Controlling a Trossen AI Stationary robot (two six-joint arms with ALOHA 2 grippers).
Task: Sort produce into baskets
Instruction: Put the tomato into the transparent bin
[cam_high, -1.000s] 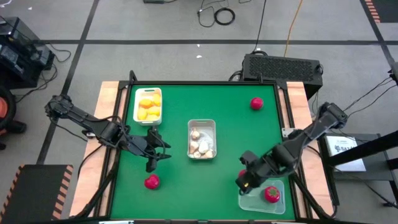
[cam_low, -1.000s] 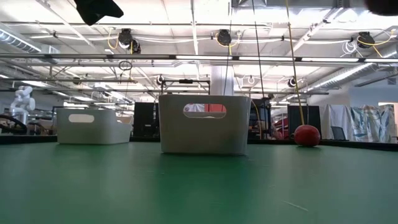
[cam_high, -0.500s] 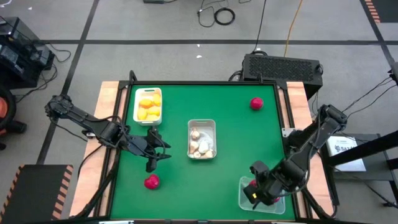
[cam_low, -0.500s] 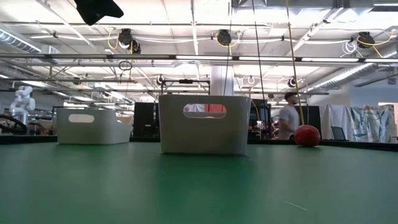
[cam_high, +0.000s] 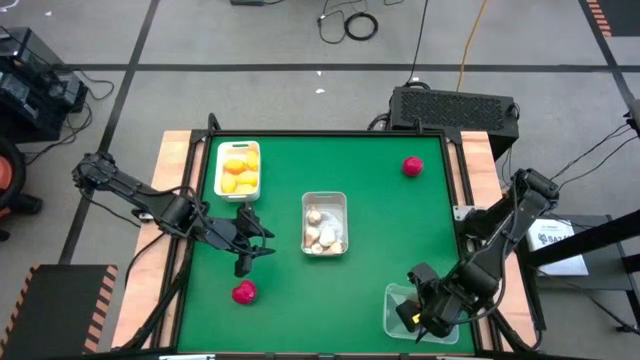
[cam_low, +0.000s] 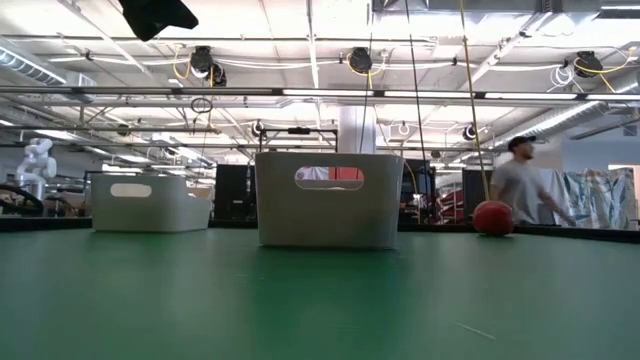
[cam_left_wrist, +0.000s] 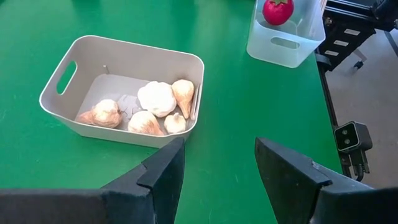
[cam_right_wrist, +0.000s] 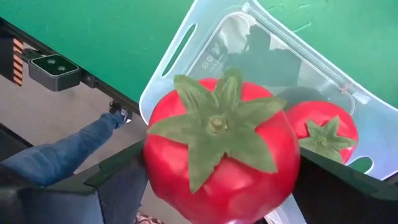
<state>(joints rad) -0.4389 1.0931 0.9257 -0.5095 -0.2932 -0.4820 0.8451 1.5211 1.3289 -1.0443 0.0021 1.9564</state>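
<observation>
My right gripper (cam_high: 416, 318) is over the clear basket (cam_high: 398, 300) at the table's near right corner, shut on a red tomato-like piece with a green top (cam_right_wrist: 221, 149). Another red piece (cam_right_wrist: 323, 134) lies in that basket. My left gripper (cam_high: 245, 247) is open and empty, left of the white basket of garlic bulbs (cam_high: 325, 223). The white basket at the far left (cam_high: 237, 170) holds yellow lemons. One loose red piece (cam_high: 243, 292) lies near my left gripper, another (cam_high: 412, 166) at the far right. My right gripper pinches the red piece by its two opposite sides (cam_right_wrist: 155, 171) between its two fingers (cam_right_wrist: 118, 183), the green top toward the wrist camera. The fingers come from above. The piece is lifted clear, over the clear basket's open top.
The garlic basket (cam_left_wrist: 124, 93) lies just ahead of my left gripper's fingers. In the low view a person (cam_low: 520, 185) walks in the room behind the far red piece (cam_low: 494, 217). Bare green table lies between the baskets.
My right gripper has carried the red piece toward the table's near right corner, from beside the clear basket to above it. My left arm has kept still.
</observation>
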